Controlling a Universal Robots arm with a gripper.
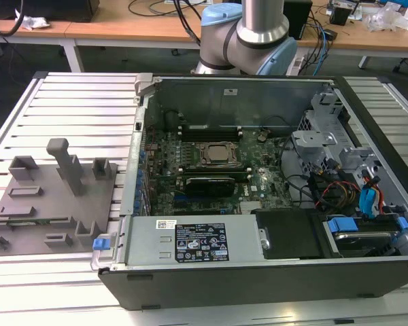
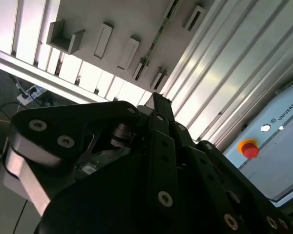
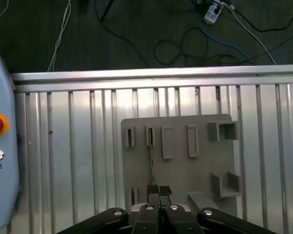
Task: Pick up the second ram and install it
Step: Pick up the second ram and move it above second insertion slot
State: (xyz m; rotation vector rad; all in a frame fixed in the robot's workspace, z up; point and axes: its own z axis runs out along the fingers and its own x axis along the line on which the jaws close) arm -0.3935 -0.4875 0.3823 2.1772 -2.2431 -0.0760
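Two fingers (image 3: pixel 153 190) of the gripper (image 3: pixel 159 190) press together; just beyond, the second ram (image 3: pixel 151 156) stands edge-on, near end hidden.

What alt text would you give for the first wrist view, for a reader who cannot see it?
The gripper, shut and empty, hangs above the second ram, which stands on edge in a grey tray on a slatted table.

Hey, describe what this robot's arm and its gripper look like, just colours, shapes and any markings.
The arm is a silver-grey tube with rounded joints capped in light blue. The gripper is black, built of flat link bars joined by round silver pins, narrowing to two slim squared tips.
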